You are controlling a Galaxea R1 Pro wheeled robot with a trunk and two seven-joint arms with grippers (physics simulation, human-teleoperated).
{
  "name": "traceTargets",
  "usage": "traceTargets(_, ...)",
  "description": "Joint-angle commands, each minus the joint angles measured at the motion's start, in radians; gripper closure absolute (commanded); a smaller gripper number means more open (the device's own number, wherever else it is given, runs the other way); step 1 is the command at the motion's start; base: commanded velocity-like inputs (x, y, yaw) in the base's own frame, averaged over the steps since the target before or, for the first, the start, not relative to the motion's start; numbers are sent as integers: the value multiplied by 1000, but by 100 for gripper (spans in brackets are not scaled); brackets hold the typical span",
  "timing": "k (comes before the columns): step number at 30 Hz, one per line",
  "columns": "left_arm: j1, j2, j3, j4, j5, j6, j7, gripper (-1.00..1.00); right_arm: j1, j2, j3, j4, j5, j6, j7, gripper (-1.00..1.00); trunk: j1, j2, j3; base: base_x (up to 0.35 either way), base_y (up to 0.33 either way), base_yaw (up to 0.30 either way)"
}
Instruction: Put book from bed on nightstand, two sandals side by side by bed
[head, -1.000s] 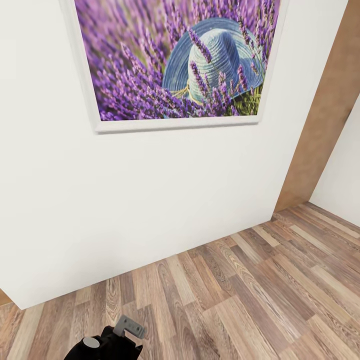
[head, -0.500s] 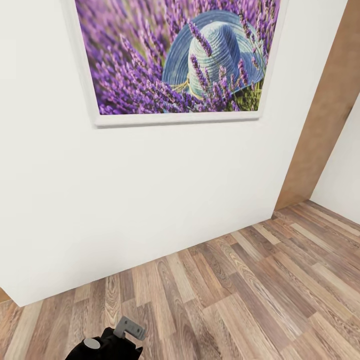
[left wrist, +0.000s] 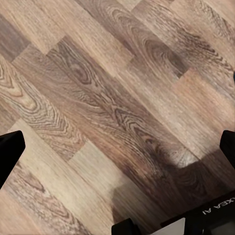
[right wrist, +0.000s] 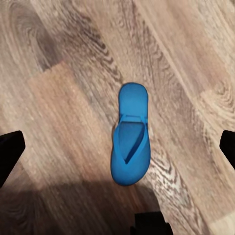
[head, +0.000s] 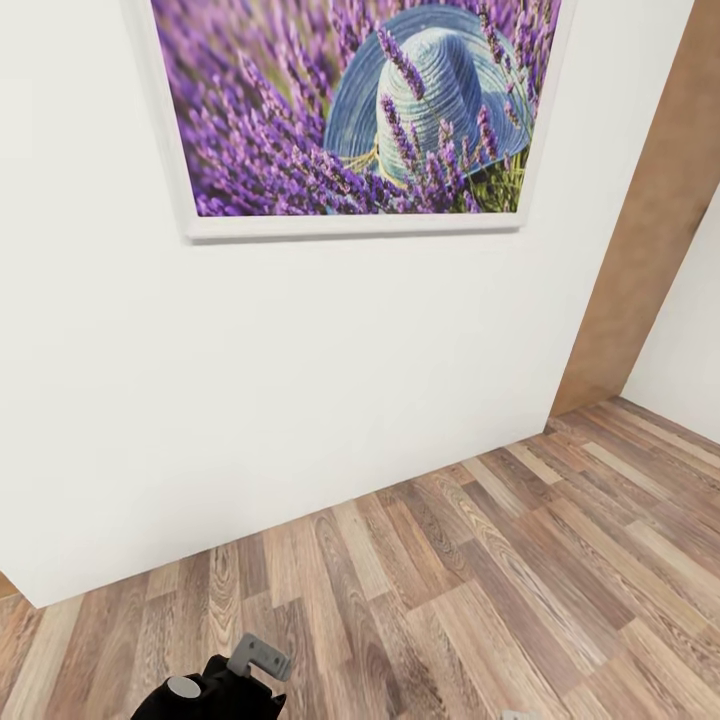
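Observation:
One bright blue sandal (right wrist: 129, 139) lies flat on the wood-plank floor (right wrist: 58, 98), sole down with its strap facing up. My right gripper (right wrist: 117, 147) hangs open above it, one dark fingertip on either side, touching nothing. Over bare floor planks (left wrist: 112, 98) my left gripper (left wrist: 117, 149) is open too, with nothing between its fingers. The left arm (head: 215, 690) shows at the bottom edge of the head view. The book, the bed and the nightstand are out of view.
A white wall (head: 300, 400) stands straight ahead, bearing a framed lavender-and-hat picture (head: 360, 110). Wood floor (head: 520, 560) runs to the right towards a brown panel (head: 650, 250) and another white wall (head: 690, 330).
The whole head view has shifted slightly, so the picture sits a little higher in frame; the camera moved. A small grey piece has come in at the bottom edge.

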Motion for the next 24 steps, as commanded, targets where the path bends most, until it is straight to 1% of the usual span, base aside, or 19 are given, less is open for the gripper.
traceTargets(1,-1,1,-1,-1,3,4,0,-100,0,1,-5,0,0,-2,-1,-100,4,-8,-4,0,0,0)
traceTargets(11,-1,1,-2,-1,2,4,1,-100,0,-3,-8,36,-1,-22,-2,-100,42,-78,-35,0,0,0)
traceTargets(24,-1,0,-4,0,0,4,2,-100,0,-6,-10,47,-1,-22,-3,-100,92,-169,-76,0,0,0)
